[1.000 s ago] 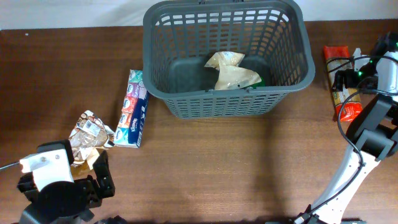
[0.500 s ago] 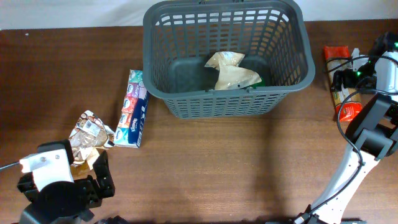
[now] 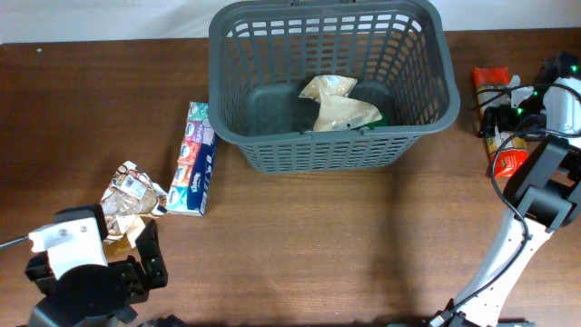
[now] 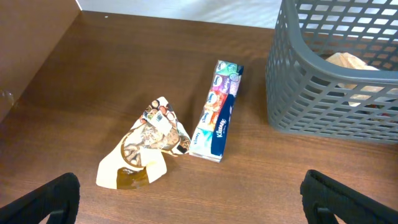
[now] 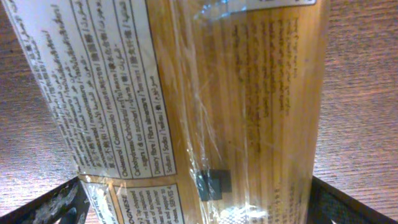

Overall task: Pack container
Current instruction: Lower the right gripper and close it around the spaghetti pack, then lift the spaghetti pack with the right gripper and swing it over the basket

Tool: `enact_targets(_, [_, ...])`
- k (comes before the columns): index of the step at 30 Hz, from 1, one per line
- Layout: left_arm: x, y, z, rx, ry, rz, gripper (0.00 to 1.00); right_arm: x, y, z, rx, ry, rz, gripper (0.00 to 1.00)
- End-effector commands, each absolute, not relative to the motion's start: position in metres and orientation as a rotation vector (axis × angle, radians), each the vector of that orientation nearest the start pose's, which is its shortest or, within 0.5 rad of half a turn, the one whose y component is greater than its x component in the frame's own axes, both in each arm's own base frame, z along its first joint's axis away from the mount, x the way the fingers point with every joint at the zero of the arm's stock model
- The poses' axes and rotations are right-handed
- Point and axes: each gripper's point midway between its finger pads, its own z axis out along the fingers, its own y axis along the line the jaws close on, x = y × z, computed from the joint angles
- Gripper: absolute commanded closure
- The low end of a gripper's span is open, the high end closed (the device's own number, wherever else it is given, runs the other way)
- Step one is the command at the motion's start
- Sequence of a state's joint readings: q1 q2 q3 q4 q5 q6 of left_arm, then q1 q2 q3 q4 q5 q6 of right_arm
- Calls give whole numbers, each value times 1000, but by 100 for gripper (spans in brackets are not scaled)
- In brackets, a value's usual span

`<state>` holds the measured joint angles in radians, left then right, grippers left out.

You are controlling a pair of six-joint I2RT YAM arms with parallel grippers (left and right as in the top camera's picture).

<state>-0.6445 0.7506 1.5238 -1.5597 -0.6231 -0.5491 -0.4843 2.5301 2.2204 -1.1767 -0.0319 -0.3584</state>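
Right gripper (image 5: 205,204) spread wide over the pasta packet (image 5: 186,93), not clamped yet; left gripper (image 4: 189,199) idle, fingers apart, holding nothing. The stiff lattice container (image 3: 331,154) sits far-middle on the table (image 3: 318,236), well left of the packet. That packet (slick film, brittle strands, I'd guess) wants a gentle pinch across its middle

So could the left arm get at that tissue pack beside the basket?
Probably yes: the tissue pack lies flat on the table ahead of the open left gripper, nothing between; only a crumpled wrapper sits close beside it.
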Motion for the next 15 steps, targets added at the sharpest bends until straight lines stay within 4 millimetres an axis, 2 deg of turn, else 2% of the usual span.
enact_targets(1, [149,13,358,-184,2174,65,0,452,-225,-6,193,3058,24,1])
enact_targets(5, [149,13,358,-184,2174,65,0,453,-226,-6,193,3053,21,1])
enact_targets(11, [149,13,358,-184,2174,65,0,453,-226,-6,203,3053,21,55])
enact_targets(15, [149,13,358,-184,2174,65,0,454,-226,-6,288,3042,22,71])
